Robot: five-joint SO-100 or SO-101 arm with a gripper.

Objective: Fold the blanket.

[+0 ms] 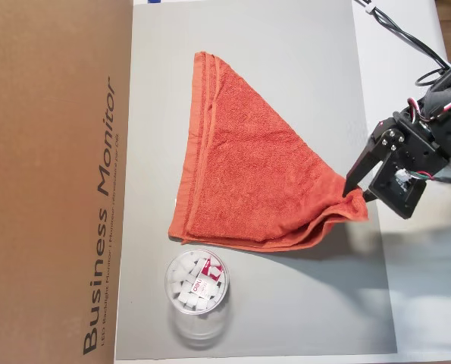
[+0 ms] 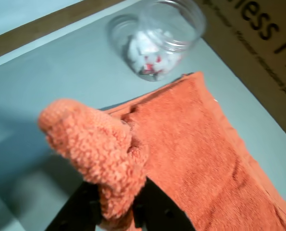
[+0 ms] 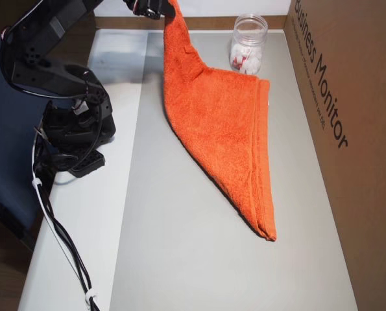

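Gripper pinched on a corner of the blanket, holding that corner raised; black fingers either side of the bunched cloth in the wrist view; arm bent over beside the blanket, off its edge.

Orange-red terry blanket folded triangular, one corner lifted.

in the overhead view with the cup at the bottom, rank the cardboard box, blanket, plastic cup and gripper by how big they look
1. cardboard box, cut off by the frame
2. blanket
3. gripper, raised and nearer the camera
4. plastic cup
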